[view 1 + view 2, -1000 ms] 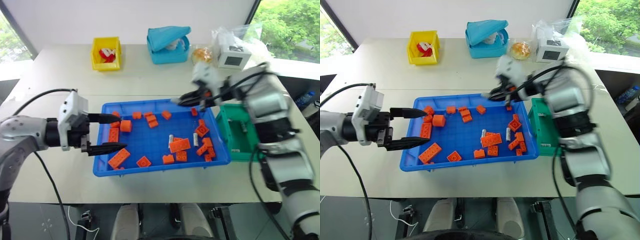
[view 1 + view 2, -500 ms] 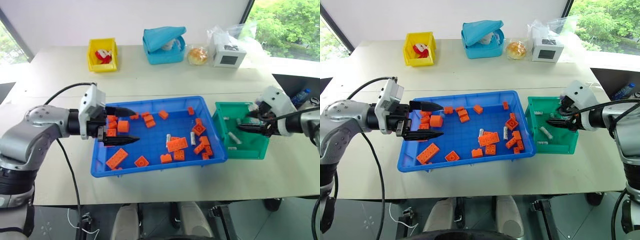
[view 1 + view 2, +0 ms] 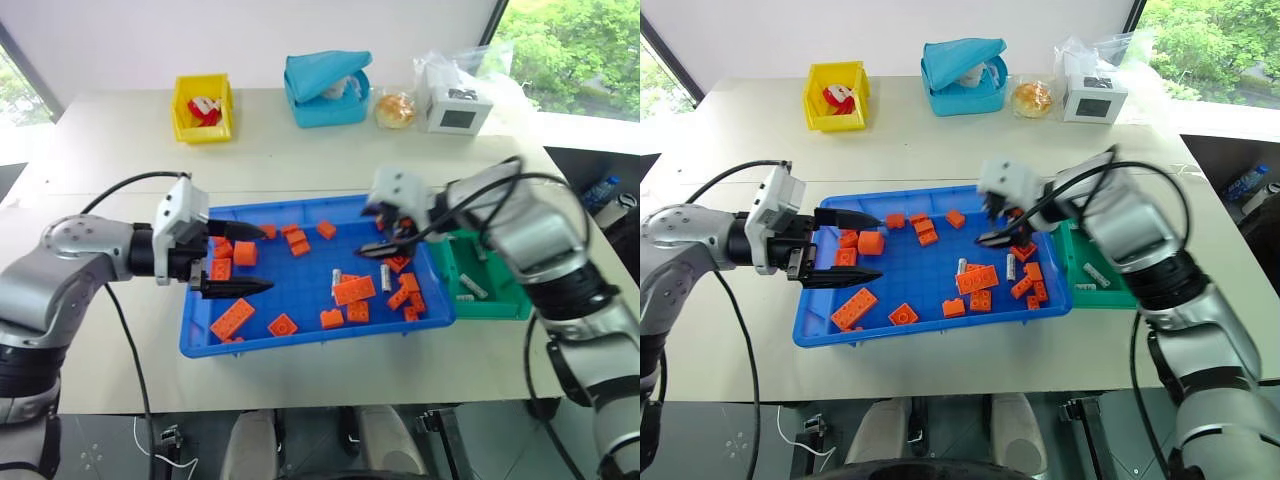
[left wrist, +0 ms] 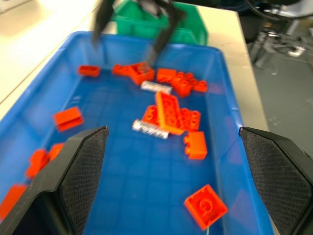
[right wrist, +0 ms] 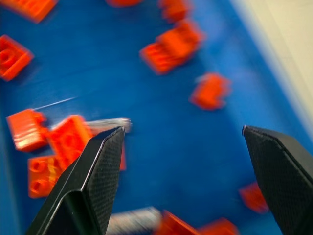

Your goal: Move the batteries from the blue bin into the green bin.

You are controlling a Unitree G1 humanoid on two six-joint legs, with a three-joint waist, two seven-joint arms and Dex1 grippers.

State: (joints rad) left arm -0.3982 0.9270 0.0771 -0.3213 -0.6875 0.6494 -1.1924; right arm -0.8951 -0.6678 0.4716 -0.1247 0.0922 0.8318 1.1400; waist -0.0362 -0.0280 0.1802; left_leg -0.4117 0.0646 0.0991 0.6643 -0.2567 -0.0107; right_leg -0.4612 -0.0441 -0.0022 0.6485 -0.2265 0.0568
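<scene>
The blue bin (image 3: 300,345) sits mid-table, strewn with orange bricks. Two batteries (image 3: 337,275) (image 3: 386,281) lie among the bricks in its right half, seen also as batteries (image 4: 156,87) in the left wrist view and batteries (image 5: 110,123) in the right wrist view. The green bin (image 3: 497,308) stands against the blue bin's right end with a few batteries (image 3: 475,287) inside. My right gripper (image 3: 372,232) hangs open and empty over the blue bin's right part, just above those two batteries. My left gripper (image 3: 268,260) is open and empty over the bin's left end.
Orange bricks (image 3: 357,290) crowd the batteries in the blue bin. At the table's back stand a yellow bin (image 3: 203,107), a light-blue lidded box (image 3: 325,88), a bun (image 3: 395,110) and a white box (image 3: 455,108) by a plastic bag.
My right gripper went from the blue bin's far right corner, shut, to the green bin, opened there, and swung back left over the blue bin. The left gripper shifted slightly right.
</scene>
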